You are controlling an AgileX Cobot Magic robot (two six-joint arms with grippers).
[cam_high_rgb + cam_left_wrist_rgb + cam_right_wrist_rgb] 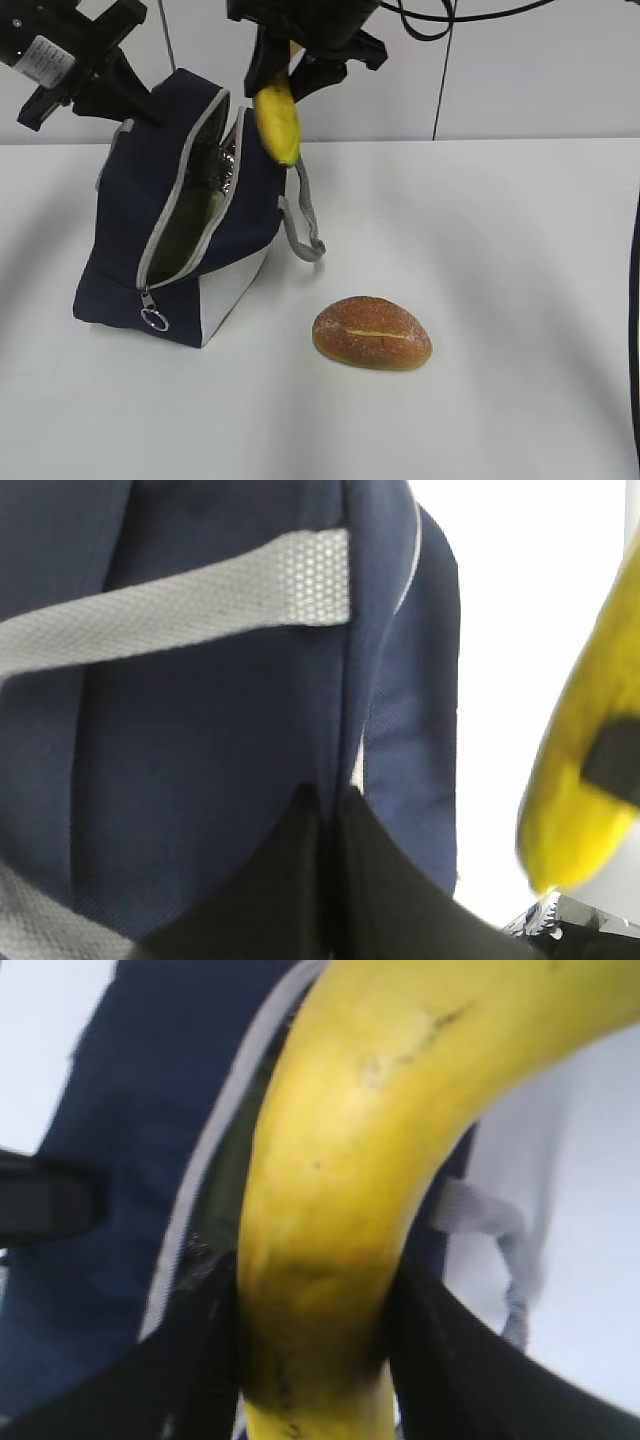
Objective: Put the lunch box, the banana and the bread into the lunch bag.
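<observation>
The navy lunch bag (130, 230) stands at the left with its grey zipper open and a silver lining showing. My left gripper (152, 106) is shut on the fabric of the bag's top edge; the left wrist view shows the gripper (330, 805) pinching the navy cloth (200, 740). My right gripper (290, 75) is shut on the banana (278, 120) and holds it hanging just above the right side of the bag's opening. In the right wrist view the banana (340, 1160) sits between the fingers, over the bag (140, 1110). The bread (372, 333) lies on the table to the right of the bag. The lunch box is out of view.
A grey strap handle (305, 215) hangs off the bag's right side toward the bread. The zipper's ring pull (153, 318) hangs at the bag's front. The white table (500, 250) runs to the right; a wall stands behind.
</observation>
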